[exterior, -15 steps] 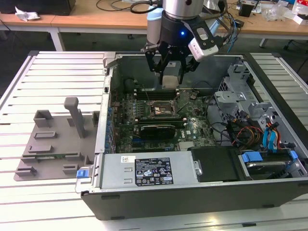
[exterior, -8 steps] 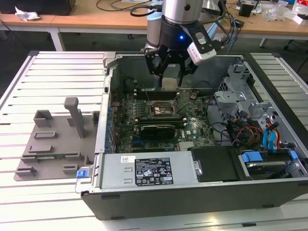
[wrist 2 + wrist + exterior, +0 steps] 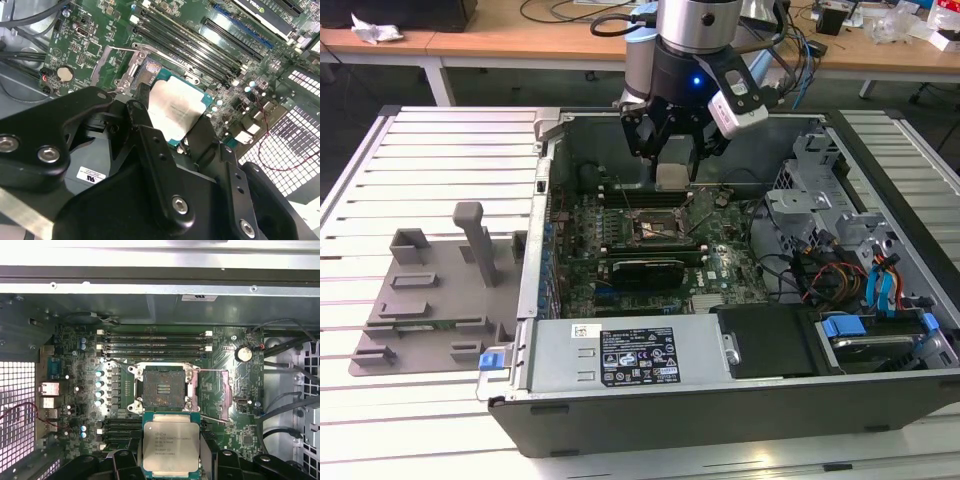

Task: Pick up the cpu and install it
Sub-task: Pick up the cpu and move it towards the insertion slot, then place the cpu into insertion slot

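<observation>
The cpu (image 3: 170,446) is a small square chip with a pale silver top and a green edge. My gripper (image 3: 672,163) is shut on it and holds it in the air above the motherboard (image 3: 720,262), inside the open computer case. The black fingers (image 3: 142,127) clamp the cpu (image 3: 176,112) on two opposite sides. The open socket (image 3: 162,387), with its load plate and lever swung up, lies just beyond the chip in the first wrist view. In the exterior view the cpu (image 3: 671,176) hangs a little behind the socket (image 3: 655,228).
A grey fixture plate with posts (image 3: 435,290) lies on the table at the exterior view's left. Inside the case are memory slots (image 3: 155,340), a graphics card (image 3: 645,270), cables and drive bays (image 3: 860,270) at the exterior view's right, and the power supply (image 3: 620,355) in front.
</observation>
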Action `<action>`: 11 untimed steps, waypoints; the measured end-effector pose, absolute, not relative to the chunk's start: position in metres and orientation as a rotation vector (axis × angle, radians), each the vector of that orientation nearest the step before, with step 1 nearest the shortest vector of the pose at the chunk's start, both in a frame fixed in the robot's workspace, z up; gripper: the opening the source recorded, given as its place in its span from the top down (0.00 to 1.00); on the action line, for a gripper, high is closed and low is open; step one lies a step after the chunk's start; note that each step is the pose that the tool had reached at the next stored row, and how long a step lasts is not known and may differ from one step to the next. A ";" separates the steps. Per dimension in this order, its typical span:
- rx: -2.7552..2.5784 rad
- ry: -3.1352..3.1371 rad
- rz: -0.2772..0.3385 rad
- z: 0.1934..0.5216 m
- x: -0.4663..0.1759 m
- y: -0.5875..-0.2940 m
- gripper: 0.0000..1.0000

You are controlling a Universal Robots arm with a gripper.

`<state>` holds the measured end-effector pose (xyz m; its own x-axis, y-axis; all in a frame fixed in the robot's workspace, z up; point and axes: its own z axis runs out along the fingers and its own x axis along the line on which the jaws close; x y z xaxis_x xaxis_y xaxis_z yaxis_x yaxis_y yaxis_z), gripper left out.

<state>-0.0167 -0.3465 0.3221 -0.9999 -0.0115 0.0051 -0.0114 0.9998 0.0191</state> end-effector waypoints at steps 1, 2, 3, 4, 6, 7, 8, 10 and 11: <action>0.018 -3.136 -0.030 0.322 -0.017 -0.347 0.45; 0.018 -3.136 -0.030 0.322 -0.017 -0.347 0.45; 0.018 -3.136 -0.030 0.322 -0.017 -0.347 0.45; 0.018 -3.136 -0.030 0.322 -0.017 -0.347 0.45; 0.018 -3.136 -0.030 0.322 -0.017 -0.347 0.45; 0.018 -3.136 -0.030 0.322 -0.017 -0.347 0.45; 0.011 -3.136 -0.030 0.322 -0.017 -0.347 0.45; -0.034 -3.136 -0.028 0.322 -0.017 -0.347 0.45; -0.062 -3.136 -0.027 0.322 -0.017 -0.347 0.45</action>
